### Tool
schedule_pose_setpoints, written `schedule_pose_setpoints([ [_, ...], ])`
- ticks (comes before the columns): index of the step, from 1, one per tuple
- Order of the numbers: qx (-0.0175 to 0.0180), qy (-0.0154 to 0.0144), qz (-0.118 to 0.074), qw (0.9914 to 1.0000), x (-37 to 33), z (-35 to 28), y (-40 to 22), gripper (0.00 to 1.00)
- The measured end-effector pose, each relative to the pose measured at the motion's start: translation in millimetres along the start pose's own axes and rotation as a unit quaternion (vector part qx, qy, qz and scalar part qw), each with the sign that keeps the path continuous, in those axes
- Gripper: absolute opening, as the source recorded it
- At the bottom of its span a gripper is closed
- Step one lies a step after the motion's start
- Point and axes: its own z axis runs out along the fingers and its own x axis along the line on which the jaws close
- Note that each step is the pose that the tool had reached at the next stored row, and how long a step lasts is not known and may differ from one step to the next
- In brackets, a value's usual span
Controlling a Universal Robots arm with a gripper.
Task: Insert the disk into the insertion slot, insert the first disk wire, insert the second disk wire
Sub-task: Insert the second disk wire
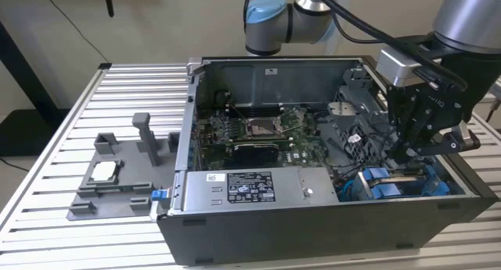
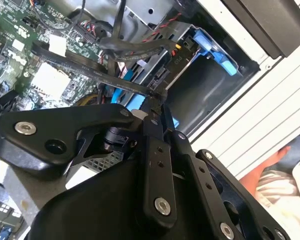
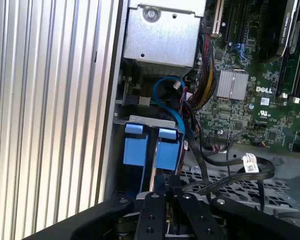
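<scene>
Blue-framed, the silver-grey disk [image 1: 403, 185] sits in the dark metal insertion slot [image 3: 151, 150] at the open computer case's [image 1: 259, 238] front corner, on the exterior view's right, long axis running into the bay. Directly above it, the black gripper [image 1: 407, 155] has its fingers pinched on a thin black disk wire [image 2: 90, 67].

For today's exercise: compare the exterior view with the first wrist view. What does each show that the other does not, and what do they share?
Exterior view alone: the arm's blue-capped joint, the grey fixture on the slatted table, and the computer case from outside.
First wrist view alone: a blue cable looping above the bays and a silver heatsink.
Both: the gripper by the blue drive carriers.
</scene>
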Motion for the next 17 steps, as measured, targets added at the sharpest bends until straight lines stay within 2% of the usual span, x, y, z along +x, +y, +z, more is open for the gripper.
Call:
schedule_pose_setpoints([
  [7, 0.0015, -0.0137, 0.016, 0.99977, 0.9, 3.9, 0.0, 0.16],
  [10, 0.0018, -0.0178, 0.022, 0.99960, 1.7, 5.0, -0.1, 0.16],
  [12, -0.0003, -0.0197, 0.022, 0.99956, 4.2, 5.3, -1.8, 0.16],
  [13, -0.0031, -0.0241, 0.022, 0.99945, 7.1, 6.1, -5.4, 0.16],
  [17, -0.0025, -0.0330, 0.030, 0.99901, 8.2, 9.2, -6.1, 0.16],
])
